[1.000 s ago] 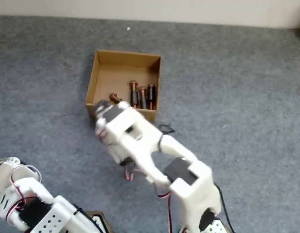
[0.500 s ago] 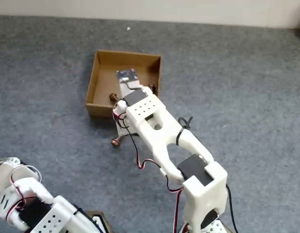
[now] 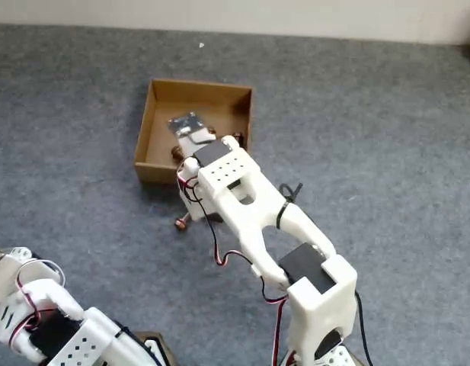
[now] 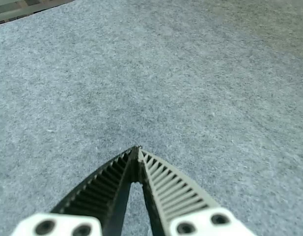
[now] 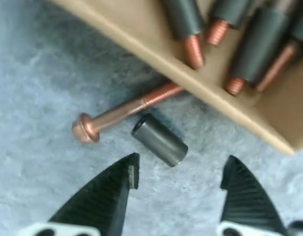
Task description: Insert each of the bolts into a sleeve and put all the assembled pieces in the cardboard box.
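Here R gripper [image 5: 181, 160] apart over sleeve [image 5: 159, 140], bolt [image 5: 122, 114] prob. touching box [image 5: 141, 49] — L gripper [image 4: 137, 150] together.

From here I see grey carpet [image 3: 402, 114] covering table [image 3: 75, 91] edge to edge — short pile, evenly lit. Pale wall [image 3: 295, 15] strip along far edge — plain, off-white.

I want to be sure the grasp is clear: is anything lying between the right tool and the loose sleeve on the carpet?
Nothing visible does. The right tool is open, with bare carpet between it and the sleeve. The bolt lies beyond the sleeve, by the cardboard box wall.
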Controlling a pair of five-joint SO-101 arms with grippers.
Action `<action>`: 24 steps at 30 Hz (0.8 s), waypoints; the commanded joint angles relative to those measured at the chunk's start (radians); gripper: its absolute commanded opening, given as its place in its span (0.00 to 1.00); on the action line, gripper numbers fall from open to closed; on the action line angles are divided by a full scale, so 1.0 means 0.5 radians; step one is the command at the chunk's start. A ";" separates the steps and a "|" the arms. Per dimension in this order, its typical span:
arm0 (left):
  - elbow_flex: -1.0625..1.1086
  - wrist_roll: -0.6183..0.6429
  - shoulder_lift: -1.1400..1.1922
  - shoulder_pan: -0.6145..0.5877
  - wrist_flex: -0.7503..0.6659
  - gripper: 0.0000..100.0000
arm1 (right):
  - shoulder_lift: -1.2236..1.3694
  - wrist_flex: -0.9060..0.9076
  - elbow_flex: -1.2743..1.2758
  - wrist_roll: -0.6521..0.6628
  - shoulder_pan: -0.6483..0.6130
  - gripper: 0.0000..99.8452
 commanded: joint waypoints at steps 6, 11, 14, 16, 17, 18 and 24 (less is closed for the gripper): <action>-0.017 -0.031 -0.008 -0.020 -0.061 0.01 | 0.336 -0.011 -0.063 0.279 -0.032 0.18; -0.017 -0.031 -0.008 -0.020 -0.061 0.01 | 0.465 -0.002 -0.167 0.279 -0.032 0.13; -0.017 -0.031 -0.008 -0.020 -0.061 0.01 | 0.468 -0.002 -0.176 0.279 -0.035 0.08; -0.017 -0.031 -0.008 -0.020 -0.061 0.01 | 0.462 -0.002 -0.180 0.276 -0.035 0.08; -0.017 -0.031 -0.008 -0.020 -0.061 0.01 | 0.459 -0.002 -0.180 0.276 -0.038 0.09; -0.017 -0.031 -0.008 -0.020 -0.061 0.01 | 0.459 -0.002 -0.180 0.276 -0.051 0.11; -0.017 -0.031 -0.008 -0.020 -0.061 0.01 | 0.330 0.127 -0.173 0.276 -0.167 0.18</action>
